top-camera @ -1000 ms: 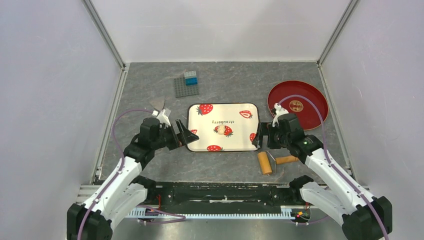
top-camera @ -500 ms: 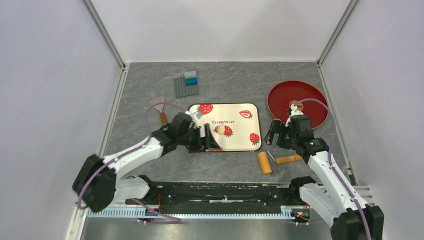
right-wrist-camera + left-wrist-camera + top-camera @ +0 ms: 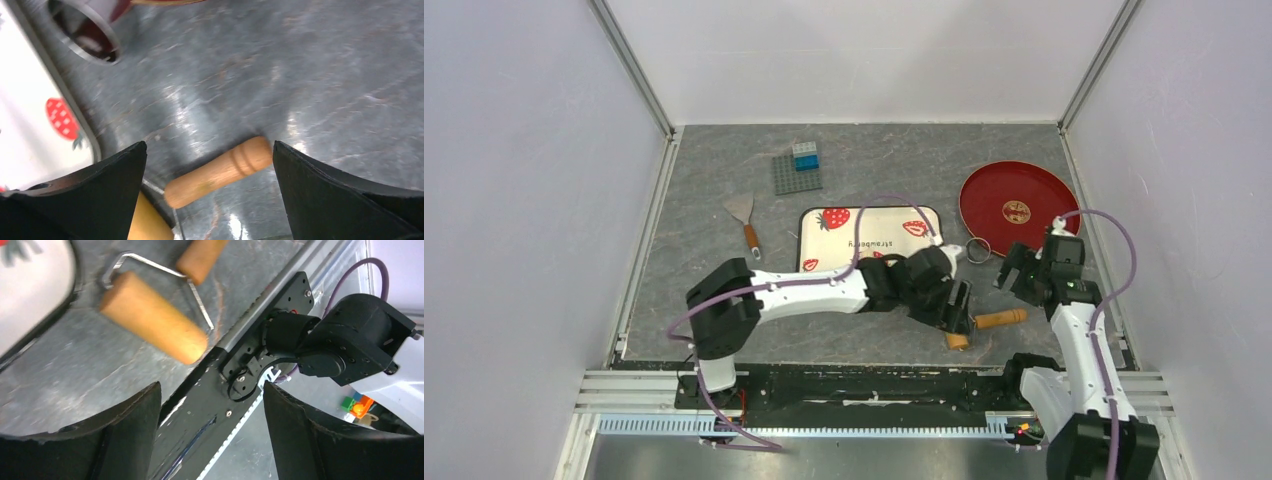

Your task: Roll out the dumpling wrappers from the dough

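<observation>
Jaws spread on my left gripper [image 3: 210, 405] and right gripper [image 3: 207, 150]. Tan wooden roller [image 3: 152, 317] just ahead of left, barrel slanting across gap; its handle [image 3: 217, 172] under right. Pale dough unseen, my left arm [image 3: 814, 290] covering strawberry-print white tray [image 3: 874, 209].

From above, the left arm [image 3: 804, 290] lies across the near half of the tray [image 3: 874, 222], hiding whatever rests there; the dough cannot be made out in any view; the left gripper [image 3: 959, 312] covers most of the roller [image 3: 1002, 319], leaving only its handle and one drum end showing; the emblem on the red plate [image 3: 994, 195] is too small to read; in the left wrist view the handle is cut by the top edge, and roller and tray corner are blurred; in the right wrist view the metal ring [image 3: 82, 30] runs off the top, the tray off the left, and the drum is a sliver at the bottom edge
</observation>
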Motion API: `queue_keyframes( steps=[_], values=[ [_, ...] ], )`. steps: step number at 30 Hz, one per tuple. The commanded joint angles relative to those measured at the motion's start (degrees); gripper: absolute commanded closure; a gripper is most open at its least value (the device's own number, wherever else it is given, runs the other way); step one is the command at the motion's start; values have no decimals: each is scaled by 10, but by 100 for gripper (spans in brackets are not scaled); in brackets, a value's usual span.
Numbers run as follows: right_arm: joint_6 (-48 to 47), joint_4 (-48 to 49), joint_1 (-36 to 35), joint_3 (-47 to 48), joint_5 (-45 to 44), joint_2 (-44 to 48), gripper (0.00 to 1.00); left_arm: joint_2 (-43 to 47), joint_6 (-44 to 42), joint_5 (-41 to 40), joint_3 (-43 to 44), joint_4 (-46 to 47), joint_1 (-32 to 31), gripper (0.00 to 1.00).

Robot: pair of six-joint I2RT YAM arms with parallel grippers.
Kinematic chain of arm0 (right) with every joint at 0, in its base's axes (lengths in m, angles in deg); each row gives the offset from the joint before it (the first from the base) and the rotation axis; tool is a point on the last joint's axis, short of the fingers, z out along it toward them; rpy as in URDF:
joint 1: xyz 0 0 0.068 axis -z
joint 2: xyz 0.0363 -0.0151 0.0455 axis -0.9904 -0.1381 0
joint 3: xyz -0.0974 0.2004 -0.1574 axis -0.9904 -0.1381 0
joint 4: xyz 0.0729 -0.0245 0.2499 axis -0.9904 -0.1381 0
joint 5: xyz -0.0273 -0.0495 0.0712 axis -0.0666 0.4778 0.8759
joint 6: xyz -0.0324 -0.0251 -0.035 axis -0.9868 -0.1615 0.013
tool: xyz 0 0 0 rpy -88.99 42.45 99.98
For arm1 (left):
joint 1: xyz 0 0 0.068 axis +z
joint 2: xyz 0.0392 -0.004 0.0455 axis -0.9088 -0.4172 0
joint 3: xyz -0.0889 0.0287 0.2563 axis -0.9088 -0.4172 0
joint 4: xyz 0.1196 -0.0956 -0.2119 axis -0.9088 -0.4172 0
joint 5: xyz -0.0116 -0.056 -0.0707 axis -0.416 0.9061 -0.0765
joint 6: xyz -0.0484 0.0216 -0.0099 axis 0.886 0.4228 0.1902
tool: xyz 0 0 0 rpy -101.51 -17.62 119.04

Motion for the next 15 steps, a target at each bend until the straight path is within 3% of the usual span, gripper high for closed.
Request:
queue_keyframes(
  steps=[1,5,15],
  values=[
    [-54,-9,104,6,44,-18,2,-49,-31,-55,58,-1,-44,22],
    [-75,-8,176,-6,97,-27,2,-109,-36,-58,111,-4,-65,27],
    [-71,-21,193,4,75,-14,2,-200,-70,-125,211,-53,-76,31]
  ],
)
